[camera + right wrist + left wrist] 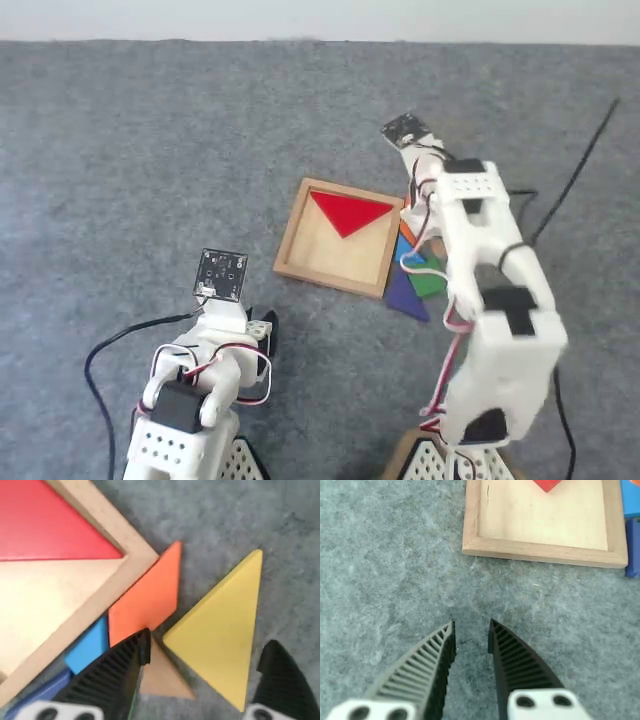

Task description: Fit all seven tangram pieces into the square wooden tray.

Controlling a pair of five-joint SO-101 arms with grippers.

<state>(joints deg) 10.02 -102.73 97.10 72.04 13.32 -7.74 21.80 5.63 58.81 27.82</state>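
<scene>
The square wooden tray [290, 252] lies mid-table with a red triangle [350, 212] along its far side. My right gripper [207, 652] is open just past the tray's right rim [100, 595], its fingers either side of a yellow triangle [220, 630]. Touching that are an orange parallelogram [147, 597] and a tan triangle [162, 677], with a blue piece [87, 647] beyond the orange one. Green [430, 282] and purple [408, 296] pieces lie under the right arm [470, 200]. My left gripper [471, 627] is open over bare carpet, short of the tray's near rim [540, 550].
Grey carpet covers the whole table. The tray's floor [545, 517] is bare wood apart from the red triangle [547, 484]. Cables trail from both arm bases [110, 345]. There is open carpet to the left of the tray and behind it.
</scene>
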